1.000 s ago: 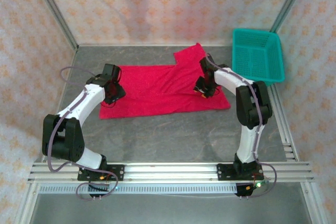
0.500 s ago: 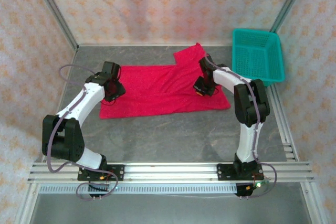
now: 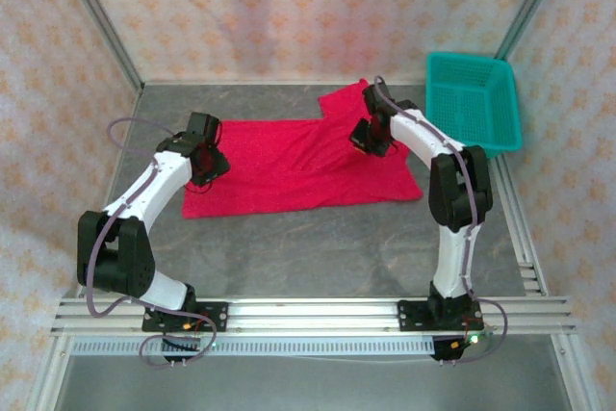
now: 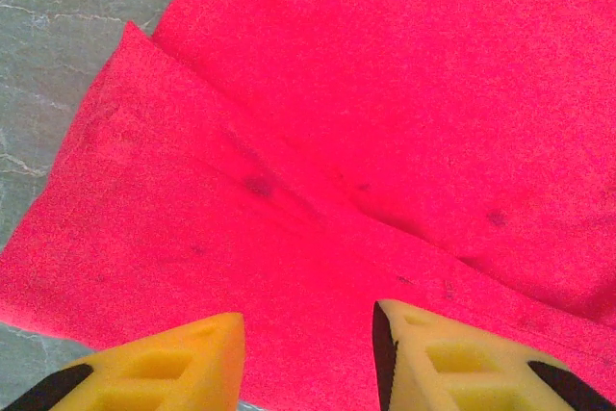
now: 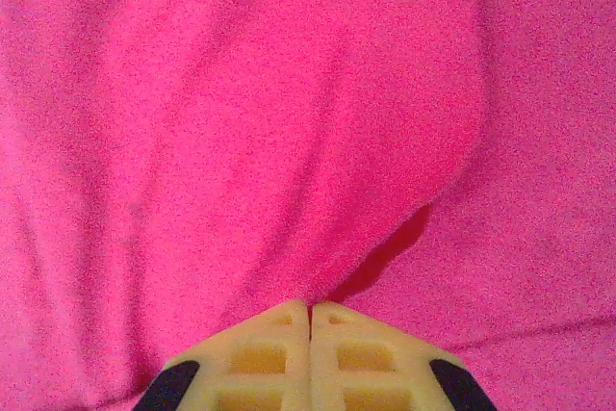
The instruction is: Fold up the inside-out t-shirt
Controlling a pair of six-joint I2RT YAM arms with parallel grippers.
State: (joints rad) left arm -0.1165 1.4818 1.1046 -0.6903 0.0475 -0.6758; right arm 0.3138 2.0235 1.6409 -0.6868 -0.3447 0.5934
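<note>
One red t-shirt [image 3: 289, 166] lies flat, long axis left to right.

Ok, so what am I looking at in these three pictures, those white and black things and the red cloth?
Those are two robot arms bolted at the near edge of the table: the left arm and the right arm. The wide picture comes from a fixed camera above and behind them. The two close-ups come from cameras on their wrists; the yellow tips are each arm's own pincer. A red t-shirt lies spread on the grey table, a teal basket at its far right corner. The left pincer is open over the shirt's edge. The right pincer is shut on a raised fold of the shirt.
</note>
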